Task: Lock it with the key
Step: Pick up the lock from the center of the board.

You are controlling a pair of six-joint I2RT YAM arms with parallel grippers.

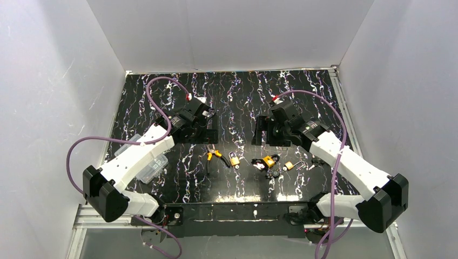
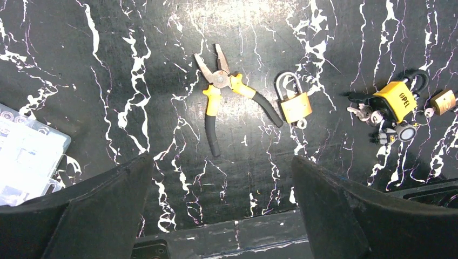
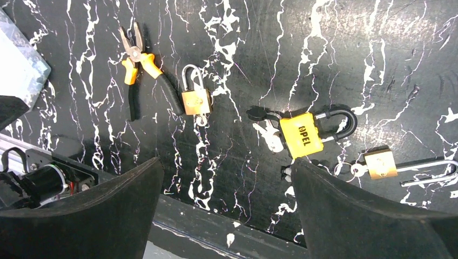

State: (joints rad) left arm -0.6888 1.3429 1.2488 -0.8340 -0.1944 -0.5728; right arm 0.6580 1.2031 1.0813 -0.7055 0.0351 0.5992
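Observation:
Three padlocks lie near the table's front edge. A small brass padlock (image 1: 234,160) (image 2: 294,105) (image 3: 195,100) is on the left. A yellow padlock (image 1: 267,161) (image 2: 398,99) (image 3: 302,135) with a black shackle lies in the middle, with a bunch of keys (image 2: 364,113) (image 3: 268,135) at its body. A brass long-shackle padlock (image 1: 290,165) (image 3: 381,163) is on the right, a key ring at its base. My left gripper (image 1: 208,129) (image 2: 221,178) and right gripper (image 1: 262,132) (image 3: 227,183) both hover open and empty above the table, behind the locks.
Yellow-handled pliers (image 1: 213,156) (image 2: 221,89) (image 3: 137,59) lie left of the small padlock. A clear plastic box (image 1: 148,167) (image 2: 27,156) sits under the left arm. A black round key fob (image 1: 274,173) (image 2: 402,132) lies in front of the yellow padlock. White walls enclose the table.

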